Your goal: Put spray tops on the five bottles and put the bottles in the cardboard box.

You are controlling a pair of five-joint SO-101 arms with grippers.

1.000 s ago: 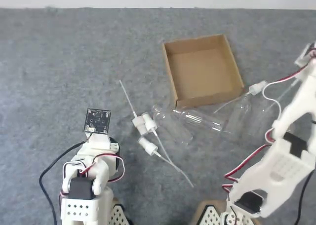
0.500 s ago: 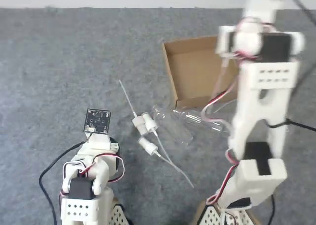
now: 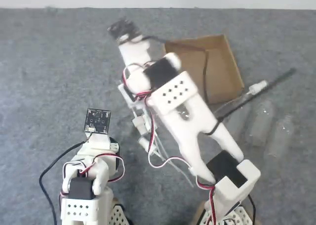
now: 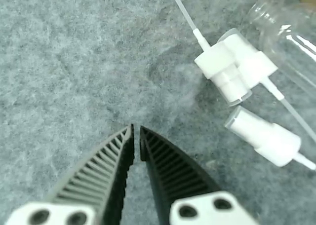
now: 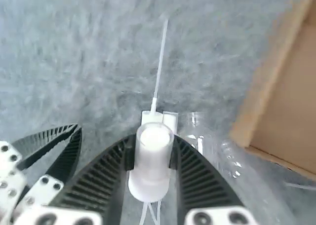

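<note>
Logging a large swing of the right arm (image 3: 182,106): a second ago it was folded at the right edge beside the bottles, half a second ago raised over the box, now stretched across the grey felt worktop (image 3: 59,62) to the cluster of spray tops left of the box. Left arm (image 3: 89,180) unchanged, folded at its base.

Right jaws: closed on one white plastic spray top (image 5: 154,146), which shows in the gap between them, its thin dip tube running away over the felt. The left wrist view has the cluster lying flat on the felt, but this top is gripped, held above them. Left jaws: closed to a slit, holding nothing, tips over bare felt near the tops; another loose spray top (image 4: 264,136) lies close by.

Reading: capping is only starting; this top must still be brought to a bottle mouth.

Containers. Shallow brown cardboard box (image 3: 224,67): open; the floor that shows is bare cardboard, no bottle in it; the arm hides its left part. Clear plastic bottles (image 3: 261,119) lie on their sides on the worktop right of the box's near corner; one more clear bottle (image 5: 217,151) lies just beside the cluster. A further spray top (image 3: 256,88) sits at a bottle's end near that corner; seated or not, cannot tell.
</note>
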